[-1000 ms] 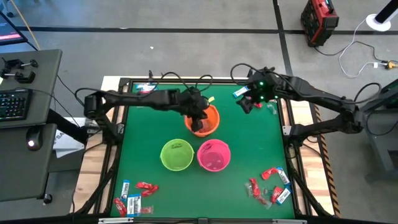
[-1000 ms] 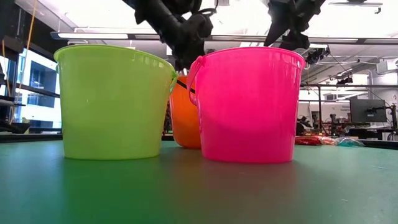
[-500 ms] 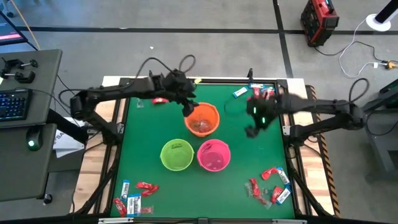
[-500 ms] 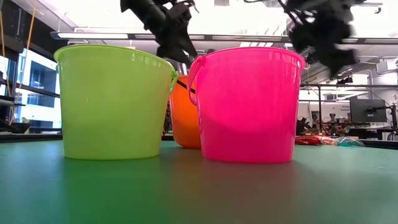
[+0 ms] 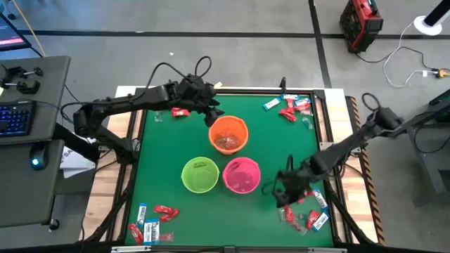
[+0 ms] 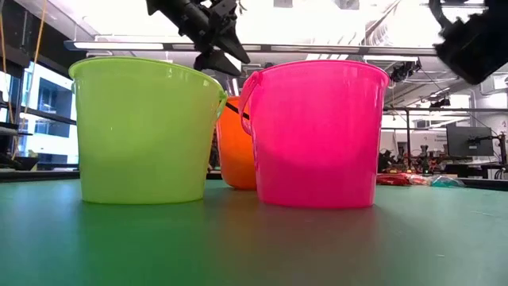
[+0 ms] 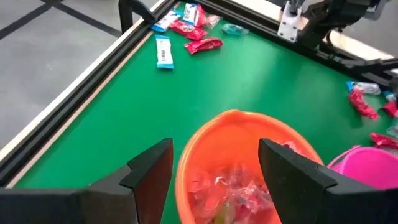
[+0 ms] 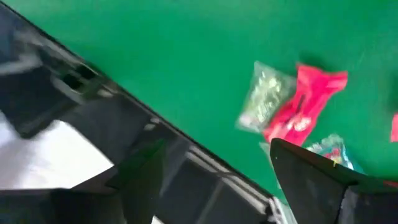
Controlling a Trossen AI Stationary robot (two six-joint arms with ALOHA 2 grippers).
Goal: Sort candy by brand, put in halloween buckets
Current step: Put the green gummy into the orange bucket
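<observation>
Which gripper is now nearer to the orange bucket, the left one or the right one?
The left. The left gripper hangs open beside the orange bucket, just off its rim. The right gripper is open too, far across the table, past the pink bucket.

I read this as robotics lab or open workshop floor. Green-topped table (image 5: 176,147) in black frame sits on grey concrete floor (image 5: 211,49) with dark tape lines. Desk at my left carries keyboard (image 5: 15,117) and mouse (image 5: 36,163). Red equipment case (image 5: 361,24) and loose white cable (image 5: 408,42) lie on floor. Level camera shows ceiling strip lights (image 6: 317,48), big window (image 6: 48,103), monitor (image 6: 468,141) and cluttered benches (image 6: 421,163) far behind.
</observation>
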